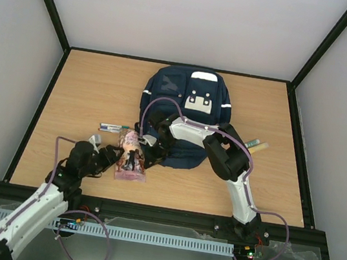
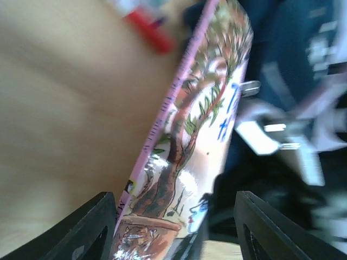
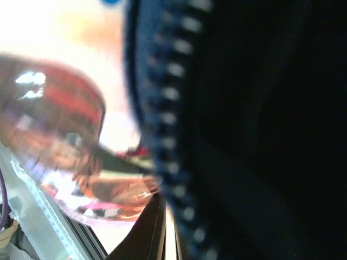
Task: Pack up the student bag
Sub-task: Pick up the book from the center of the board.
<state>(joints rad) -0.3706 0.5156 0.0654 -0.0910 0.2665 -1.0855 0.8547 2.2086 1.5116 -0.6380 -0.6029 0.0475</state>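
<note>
The student bag [image 1: 187, 106], navy with white stripes, lies at the table's middle. It also shows in the left wrist view [image 2: 303, 49]. A book with a pink spine and a potted-tree cover [image 1: 131, 160] stands tilted by the bag's near left corner. My left gripper [image 1: 117, 159] is open, and the book [image 2: 190, 151] sits between its fingers [image 2: 97, 227], against the left one. My right gripper [image 1: 147, 147] reaches across the bag to its left edge. It appears shut on the zipper rim [image 3: 162, 108], with the dark inside of the bag [image 3: 260, 135] beside it.
Pens [image 1: 114, 127] lie on the wood left of the bag; a red one [image 2: 149, 30] shows blurred beyond the book. A light cylinder-like item [image 1: 256, 145] lies right of the bag. The right arm crosses low over the bag's front.
</note>
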